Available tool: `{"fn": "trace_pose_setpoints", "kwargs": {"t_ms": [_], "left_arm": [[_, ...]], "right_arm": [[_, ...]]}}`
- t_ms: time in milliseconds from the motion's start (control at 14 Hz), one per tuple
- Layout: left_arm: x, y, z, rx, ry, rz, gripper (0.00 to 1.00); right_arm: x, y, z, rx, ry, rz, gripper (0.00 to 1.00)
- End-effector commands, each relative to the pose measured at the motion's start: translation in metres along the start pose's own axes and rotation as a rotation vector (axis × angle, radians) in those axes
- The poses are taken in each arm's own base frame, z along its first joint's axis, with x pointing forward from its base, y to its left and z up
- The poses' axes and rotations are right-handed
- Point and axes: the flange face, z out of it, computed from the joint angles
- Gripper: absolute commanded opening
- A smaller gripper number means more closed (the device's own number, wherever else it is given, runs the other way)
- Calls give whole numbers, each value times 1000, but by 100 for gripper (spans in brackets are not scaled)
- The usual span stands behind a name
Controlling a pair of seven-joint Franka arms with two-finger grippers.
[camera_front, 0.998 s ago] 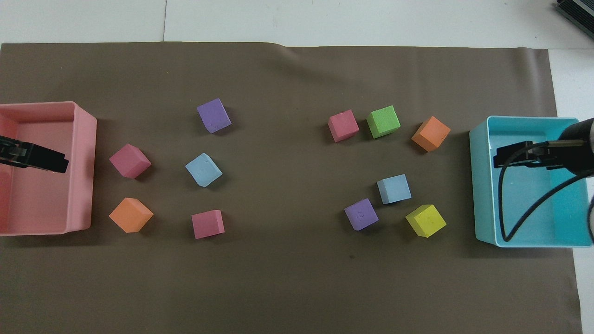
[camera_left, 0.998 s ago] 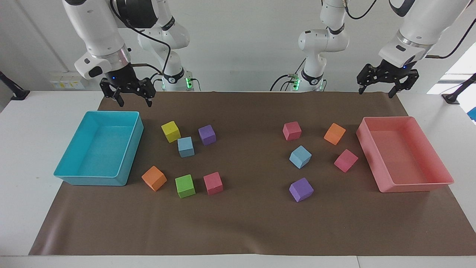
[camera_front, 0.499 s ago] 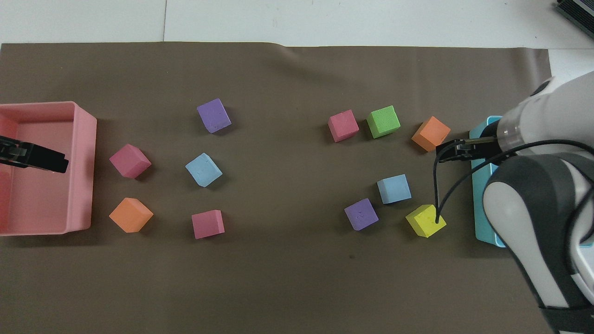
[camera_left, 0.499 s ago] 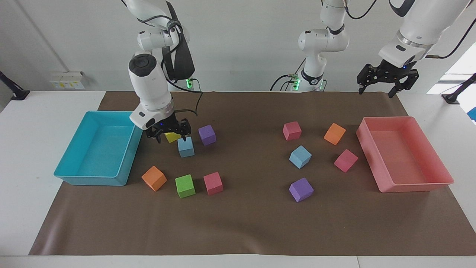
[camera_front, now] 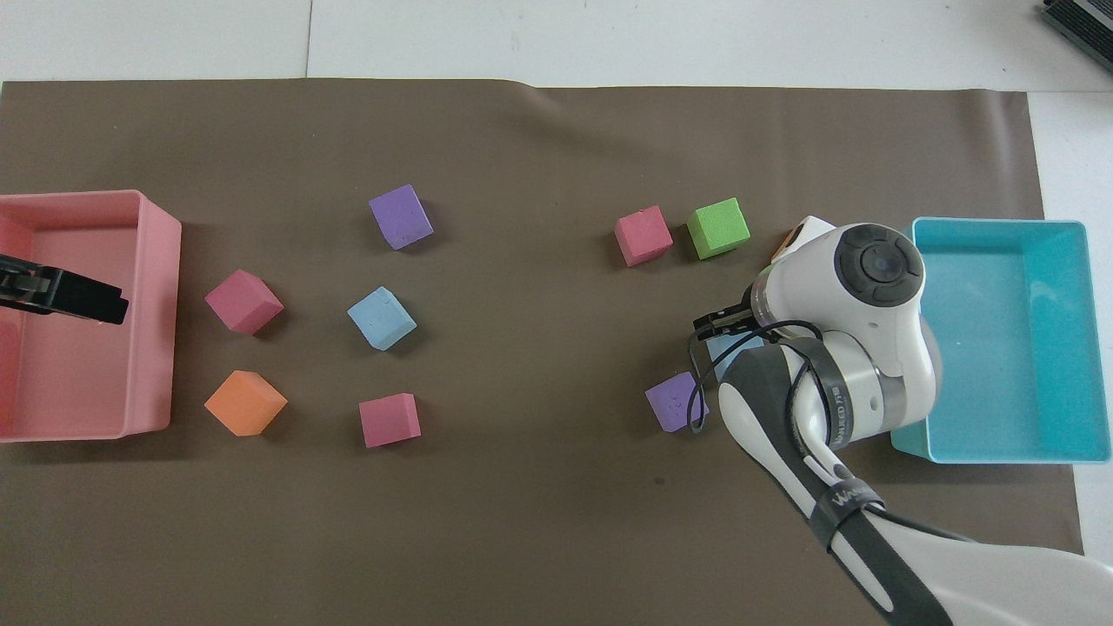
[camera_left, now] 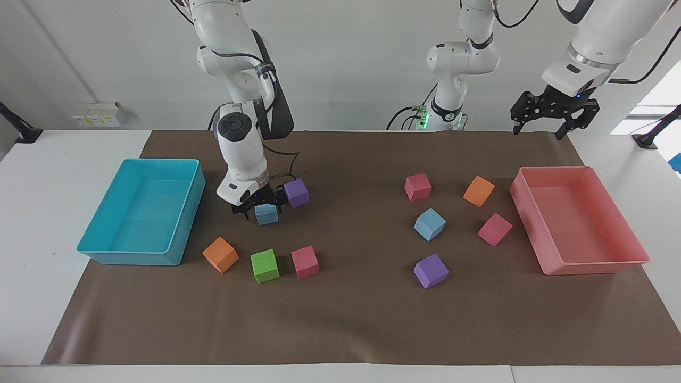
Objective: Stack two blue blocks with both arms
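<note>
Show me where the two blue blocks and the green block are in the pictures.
blue block under the right gripper (camera_left: 266, 215), facing view, front face.
other blue block (camera_left: 429, 224), facing view, its middle.
green block (camera_left: 265, 265), facing view, front face.

In the overhead view the right arm (camera_front: 861, 348) covers most of one blue block (camera_front: 726, 349), nearly all of an orange cube (camera_front: 787, 243), and the whole yellow cube, which the facing view also hides. The pink tray (camera_front: 156, 304) is cut by the picture's edge, as is the left gripper (camera_front: 78, 300). The right gripper (camera_left: 260, 208) stands low at the blue block, but contact cannot be told.
</note>
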Motion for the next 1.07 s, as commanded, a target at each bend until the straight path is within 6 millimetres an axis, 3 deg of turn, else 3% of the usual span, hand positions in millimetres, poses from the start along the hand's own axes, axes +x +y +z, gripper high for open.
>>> {"fn": "trace_pose_setpoints", "kwargs": {"t_ms": [0, 285, 499, 570, 641, 784, 998], "left_arm": [[-6, 1, 1, -12, -5, 10, 100], [-6, 1, 1, -12, -5, 10, 100], [-6, 1, 1, -12, -5, 10, 100], [-6, 1, 1, -12, -5, 10, 100], [-6, 1, 1, -12, -5, 9, 100], [-6, 1, 1, -12, -5, 10, 100], [-6, 1, 1, -12, -5, 10, 100]], "right_arm": [[0, 2, 23, 10, 1, -32, 100], [-6, 4, 45, 65, -16, -47, 100], [-7, 9, 47, 69, -24, -61, 100], [-8, 9, 47, 70, -25, -59, 93], [-8, 9, 47, 70, -27, -59, 73], [-8, 8, 47, 71, -31, -28, 0], [-5, 14, 45, 70, -31, 41, 0]]}}
